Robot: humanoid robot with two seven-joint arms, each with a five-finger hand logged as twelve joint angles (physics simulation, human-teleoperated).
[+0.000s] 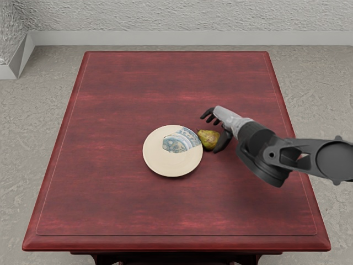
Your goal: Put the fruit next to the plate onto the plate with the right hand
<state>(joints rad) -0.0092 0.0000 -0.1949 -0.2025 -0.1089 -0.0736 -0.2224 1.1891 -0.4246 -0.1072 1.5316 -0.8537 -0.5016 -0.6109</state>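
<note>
1. The pear (208,139) lies just beside the plate (165,161), off it.
2. The right hand (222,126) hangs over the pear, fingers spread, gripping nothing.
3. Risk: an off-centre squeeze could roll the rounded pear away.

Pear (208,139) lies just beside the plate's (165,161) right rim. The right hand (223,124), fingers spread, crowds the pear's right side. Broad bare table (110,99) to the plate's left, front and rear allows passage.

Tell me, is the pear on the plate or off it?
Off. The pear lies on the table beside the plate, at its right rim; the open right hand is next to it.
</note>
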